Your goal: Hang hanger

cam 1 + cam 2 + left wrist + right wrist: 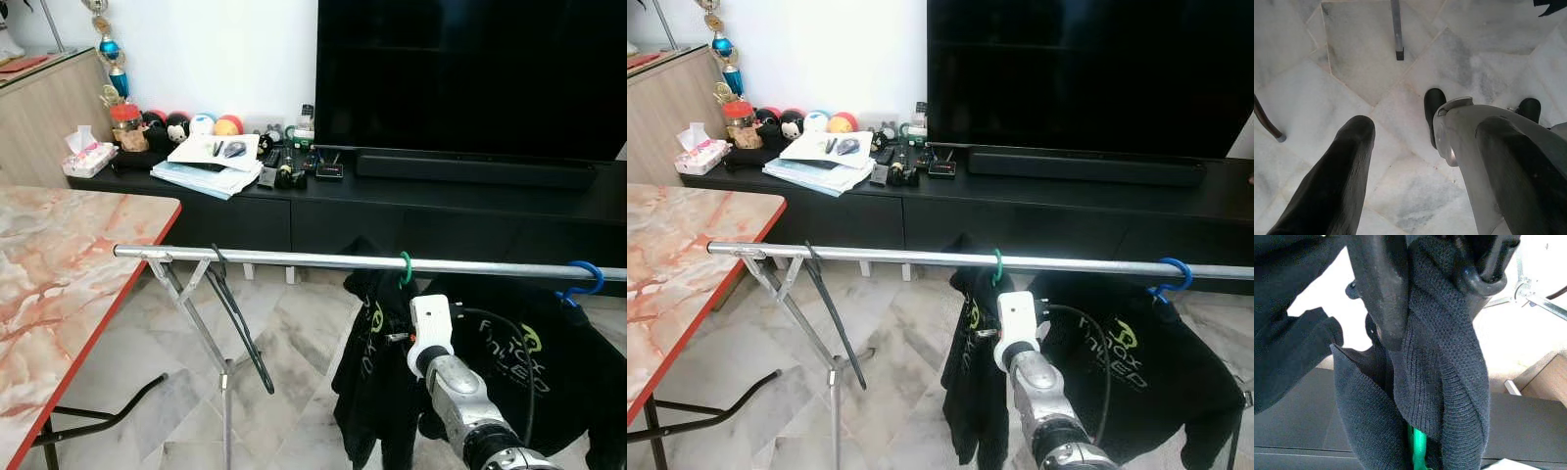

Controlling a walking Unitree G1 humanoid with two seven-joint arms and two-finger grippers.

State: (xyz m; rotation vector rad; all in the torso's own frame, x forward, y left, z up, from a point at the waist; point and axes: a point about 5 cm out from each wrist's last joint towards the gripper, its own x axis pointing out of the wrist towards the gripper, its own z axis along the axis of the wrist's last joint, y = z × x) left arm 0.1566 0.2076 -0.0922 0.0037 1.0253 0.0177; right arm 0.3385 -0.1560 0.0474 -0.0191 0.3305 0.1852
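While the green hanger point(406, 266) hooks over the metal rail point(294, 258), the right end effector point(1437, 289) grips the black shirt point(1444, 382) draped on it; the left end effector point(1415, 161), fingers parted, hangs above the marble floor point(1352, 63).

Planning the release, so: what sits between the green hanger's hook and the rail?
Nothing visible: the green hanger already hooks over the rail. The right gripper pinches the black shirt below it.
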